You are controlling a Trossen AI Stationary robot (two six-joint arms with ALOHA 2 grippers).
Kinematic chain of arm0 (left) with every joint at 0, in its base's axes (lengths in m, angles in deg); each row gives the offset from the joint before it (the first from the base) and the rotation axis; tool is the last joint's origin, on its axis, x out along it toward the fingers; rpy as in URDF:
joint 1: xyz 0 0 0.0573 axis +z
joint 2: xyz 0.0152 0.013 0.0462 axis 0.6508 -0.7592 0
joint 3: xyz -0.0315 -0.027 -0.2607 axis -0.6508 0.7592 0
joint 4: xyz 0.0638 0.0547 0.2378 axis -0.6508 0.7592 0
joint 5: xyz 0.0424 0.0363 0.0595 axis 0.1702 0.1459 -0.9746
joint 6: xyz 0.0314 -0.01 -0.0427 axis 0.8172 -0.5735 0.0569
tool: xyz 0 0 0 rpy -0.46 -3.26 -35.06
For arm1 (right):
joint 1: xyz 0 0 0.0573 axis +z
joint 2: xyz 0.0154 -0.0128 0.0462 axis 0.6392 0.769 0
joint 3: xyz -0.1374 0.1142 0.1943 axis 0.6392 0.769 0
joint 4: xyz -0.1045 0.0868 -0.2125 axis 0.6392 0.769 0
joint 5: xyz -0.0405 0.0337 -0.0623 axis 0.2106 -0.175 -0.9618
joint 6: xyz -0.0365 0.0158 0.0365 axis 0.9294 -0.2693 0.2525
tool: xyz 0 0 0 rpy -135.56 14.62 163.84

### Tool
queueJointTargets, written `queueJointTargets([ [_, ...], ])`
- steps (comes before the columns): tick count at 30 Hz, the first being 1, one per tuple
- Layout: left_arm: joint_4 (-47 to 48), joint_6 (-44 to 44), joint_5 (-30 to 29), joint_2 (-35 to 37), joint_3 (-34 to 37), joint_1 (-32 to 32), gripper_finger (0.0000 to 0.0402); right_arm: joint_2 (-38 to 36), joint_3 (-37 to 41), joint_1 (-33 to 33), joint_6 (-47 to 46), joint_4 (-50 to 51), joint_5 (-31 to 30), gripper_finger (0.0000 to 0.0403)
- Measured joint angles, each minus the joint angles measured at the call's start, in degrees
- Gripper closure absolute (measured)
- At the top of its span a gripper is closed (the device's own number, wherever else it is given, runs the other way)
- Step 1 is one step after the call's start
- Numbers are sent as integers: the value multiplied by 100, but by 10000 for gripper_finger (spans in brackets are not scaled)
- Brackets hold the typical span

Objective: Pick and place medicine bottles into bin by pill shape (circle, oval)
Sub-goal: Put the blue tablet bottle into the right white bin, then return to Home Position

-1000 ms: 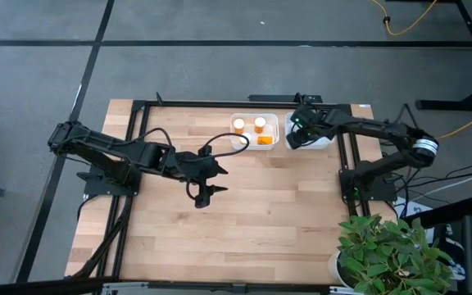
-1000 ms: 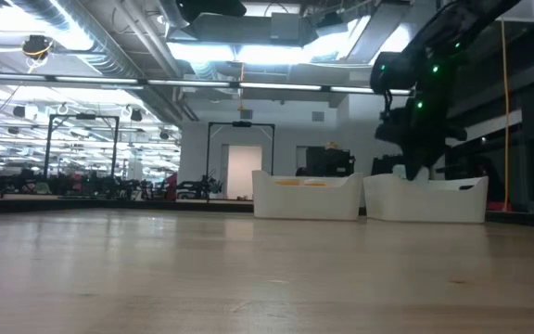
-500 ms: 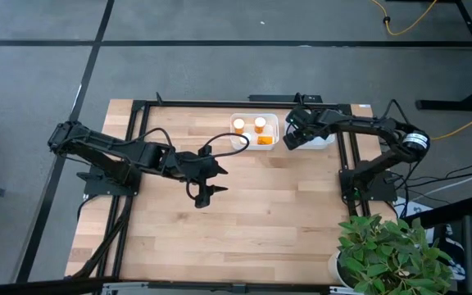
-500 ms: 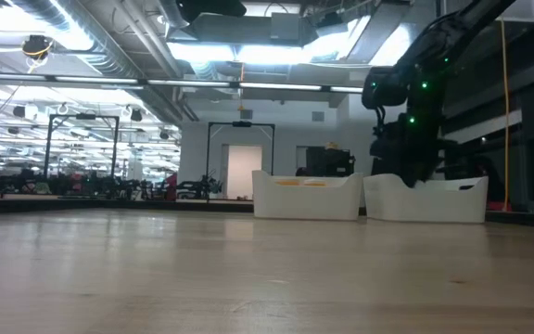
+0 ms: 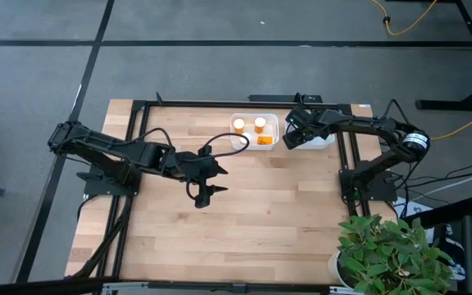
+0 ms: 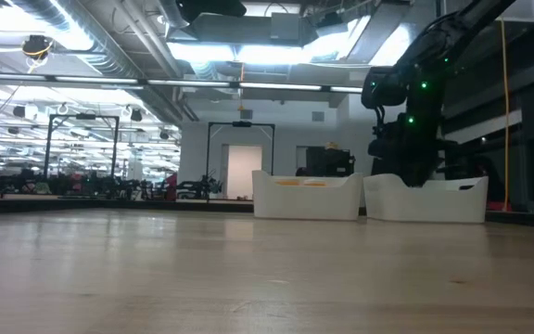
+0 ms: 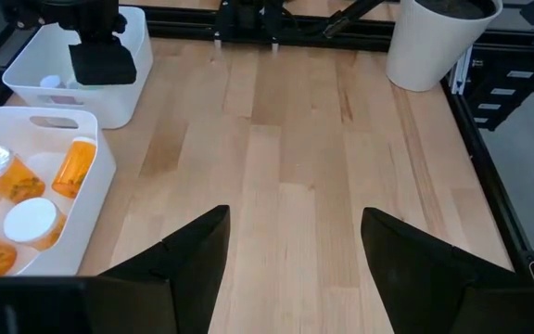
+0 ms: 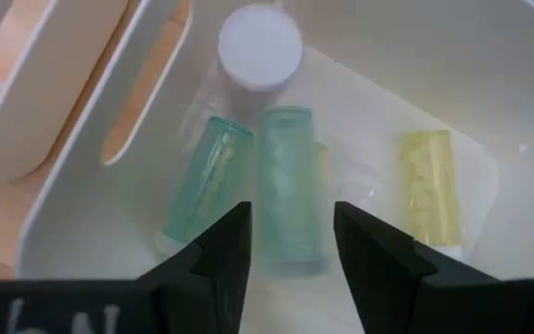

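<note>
My right gripper [image 8: 292,243] is open, low inside the right white bin [image 5: 324,142]. Below it lie two pale teal bottles [image 8: 290,186] [image 8: 207,181], a yellowish one [image 8: 427,181] and one with a round white cap [image 8: 260,46]. The fingers stand on either side of the middle teal bottle's near end. The left white bin [image 5: 252,146] holds orange bottles with white caps [image 7: 35,223] [image 7: 72,167]. My left gripper [image 5: 204,197] is open and empty over the bare table middle.
The two bins stand side by side at the table's far edge, also in the low view [image 6: 306,197] [image 6: 434,199]. A potted plant [image 5: 383,250] in a white pot [image 7: 438,42] stands at the near right corner. Black frame rails [image 5: 347,164] run along the table's sides.
My right gripper has gone down into the right bin and a little toward the table's left, then kept still.
</note>
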Motion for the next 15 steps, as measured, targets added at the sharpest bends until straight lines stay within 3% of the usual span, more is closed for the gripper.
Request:
queueJointTargets([
  [15,9,176,0,0,0,4,165,-66,-82,98,-485,-96,-203,232],
])
